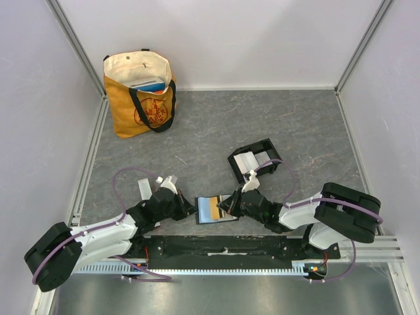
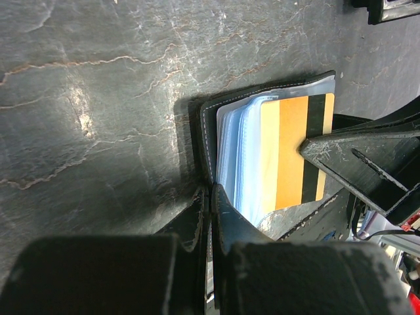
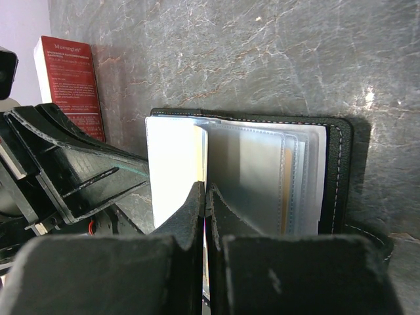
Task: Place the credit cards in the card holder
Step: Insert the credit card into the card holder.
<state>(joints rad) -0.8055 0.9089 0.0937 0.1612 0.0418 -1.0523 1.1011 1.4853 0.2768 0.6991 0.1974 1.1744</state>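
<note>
**Putting the orange card [image 2: 292, 151] into the wallet [image 2: 207, 131].** The wallet lay open on the table [image 1: 216, 125], near the arm bases, with its clear sleeves fanned.

- **Left gripper [image 2: 210, 197]:** it sat at 9 o'clock of the wallet, jaws clenched on the edge of the wallet's cover.
- **Right gripper [image 3: 205, 197]:** it sat at 3 o'clock, jaws clenched on the free edge of the orange card. The card lay across the sleeves. Whether any part of it sat inside a sleeve could not be told.
- **Tray [image 1: 270, 146]:** it stood at 1 o'clock of the wallet, apart from it and just beyond the right gripper.

**Doing the step well (judgement).**
- The push would best run flat and straight toward 9 o'clock, in line with the sleeve mouth.
- The left jaws should pin the cover so that the wallet does not drag along.
- Lifting early could bend the card or raise the whole wallet.
- The right jaws held only a narrow margin of the card, so a slow push seemed safer than a quick one.

**Counts.**
- One wallet.
- One tray, with two compartments.
- One orange card.
- Pale cards [image 1: 244, 161] lay in the tray's 9 o'clock compartment; their number was too small to read.
- One tote bag [image 1: 140, 92], at 11 o'clock on the table.
- One red box [image 3: 69, 85], beside the left arm.
- Two grippers.
</note>
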